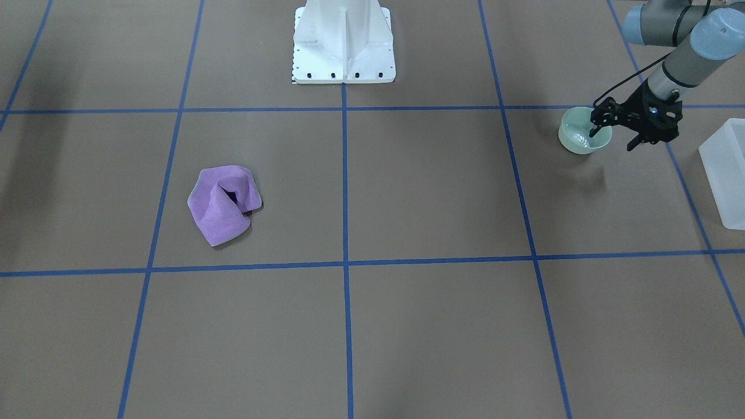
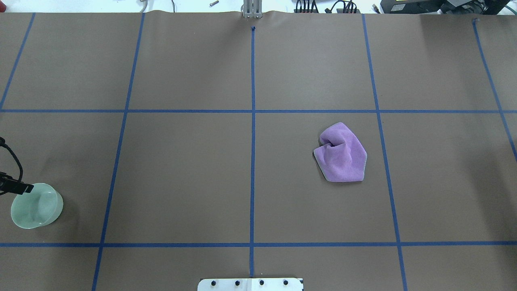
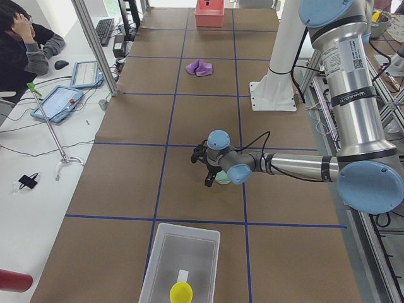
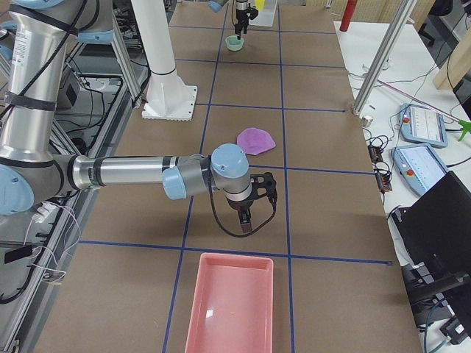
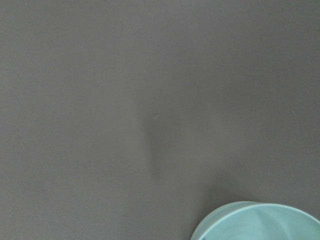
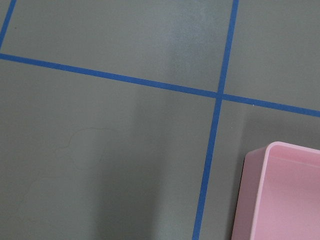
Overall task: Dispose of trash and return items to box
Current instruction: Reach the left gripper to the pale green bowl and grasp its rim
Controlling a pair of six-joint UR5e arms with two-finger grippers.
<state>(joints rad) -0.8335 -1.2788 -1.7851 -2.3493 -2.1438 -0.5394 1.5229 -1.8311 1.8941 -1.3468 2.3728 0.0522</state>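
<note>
A pale green bowl (image 1: 577, 139) stands near the robot's left end of the table; it also shows in the overhead view (image 2: 36, 205). My left gripper (image 1: 612, 139) is open and straddles the bowl's rim, one finger (image 1: 593, 132) inside and one outside. The left wrist view shows only the bowl's rim (image 5: 260, 222). A crumpled purple cloth (image 1: 224, 203) lies on the robot's right half. My right gripper (image 4: 250, 213) shows only in the exterior right view, hovering past the cloth near a pink tray (image 4: 228, 309); it is open.
A white plastic box (image 1: 727, 174) stands at the table's left end, just beyond the bowl, with a yellow item (image 3: 181, 292) inside. The pink tray's corner shows in the right wrist view (image 6: 280, 195). The robot's white base (image 1: 343, 41) stands at mid-table.
</note>
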